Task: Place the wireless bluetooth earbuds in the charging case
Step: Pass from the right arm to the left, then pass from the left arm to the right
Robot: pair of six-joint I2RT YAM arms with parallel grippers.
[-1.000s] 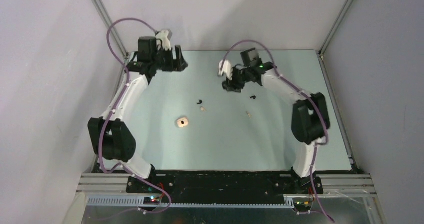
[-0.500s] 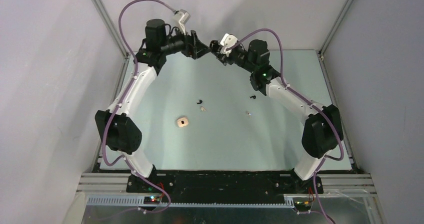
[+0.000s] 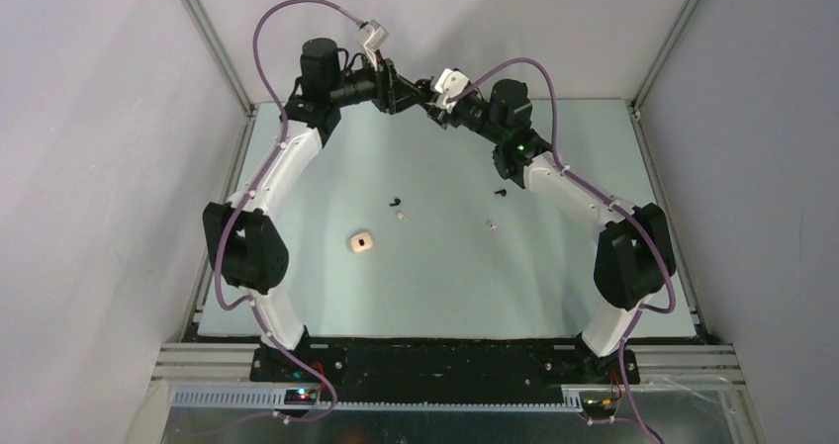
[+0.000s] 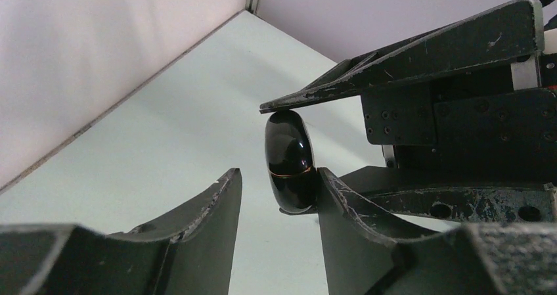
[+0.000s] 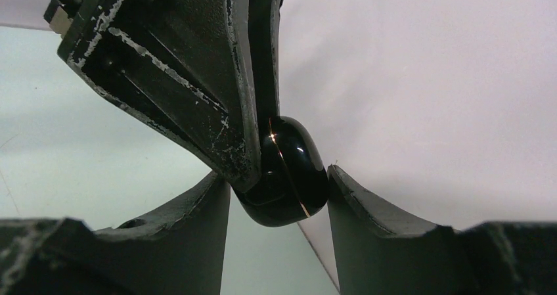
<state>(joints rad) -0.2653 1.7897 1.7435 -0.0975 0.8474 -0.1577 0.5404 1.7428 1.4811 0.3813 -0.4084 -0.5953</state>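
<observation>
A glossy black charging case [image 5: 289, 177] with a thin orange seam is held up at the back centre, and my right gripper [image 5: 276, 173] is shut on it. My left gripper [image 4: 277, 173] faces it with its jaws open. Its right finger [image 4: 348, 209] touches the case [image 4: 289, 160], while its left finger [image 4: 210, 209] stands apart from it. In the top view the two grippers meet, left [image 3: 408, 90] and right [image 3: 430, 103]. Two black earbuds [image 3: 397, 204] [image 3: 500, 192] and two cream earbuds [image 3: 402, 216] [image 3: 490, 225] lie on the table.
A small cream case [image 3: 361, 242] lies left of centre on the pale green table [image 3: 554, 286]. Grey walls and metal frame posts [image 3: 213, 39] close in the back and sides. Purple cables loop above both wrists.
Both arms rose and swung to the back centre until the grippers met. The left jaws narrowed around the black case held by the right gripper. The earbuds and cream case stayed put.
</observation>
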